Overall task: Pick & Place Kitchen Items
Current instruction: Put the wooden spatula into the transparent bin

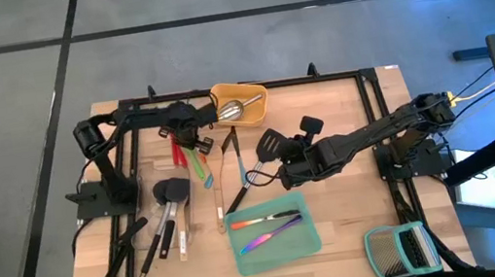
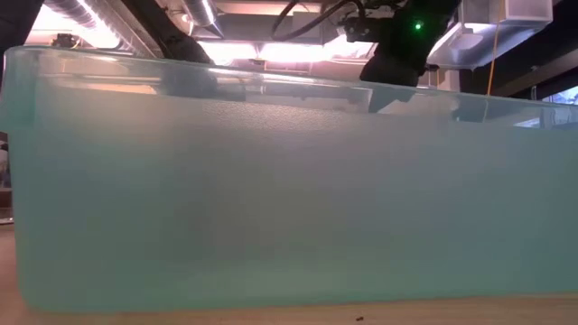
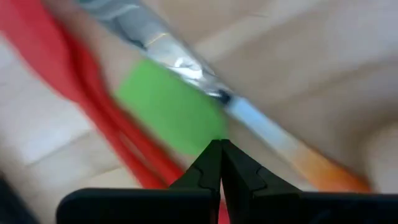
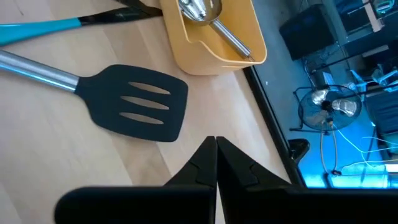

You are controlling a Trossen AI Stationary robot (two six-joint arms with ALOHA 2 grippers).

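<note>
My left gripper (image 1: 191, 135) is shut and hovers low over a green-bladed tool (image 3: 168, 106), a red tool (image 3: 81, 81) and a steel tool with a blue-to-orange handle (image 3: 267, 134), all lying on the table left of centre. My right gripper (image 4: 216, 144) is shut and empty just right of a black slotted turner (image 4: 140, 102), which lies flat on the wood (image 1: 268, 142). A steel scoop (image 1: 232, 111) lies in the yellow tray (image 1: 256, 98). Iridescent cutlery (image 1: 267, 238) and a red-handled piece (image 1: 262, 220) lie in the teal tray (image 1: 307, 242). My left gripper's shut fingertips (image 3: 214, 155) stand at the edge of the green blade, pointing down. I cannot tell whether they touch it.
Black spatulas (image 1: 169, 191) and a wooden spoon (image 1: 220, 197) lie at the near left. A green-framed slatted rack (image 1: 402, 251) sits at the near right corner. The teal tray's wall (image 2: 271, 199) fills the low view. Bare wood lies right of the teal tray.
</note>
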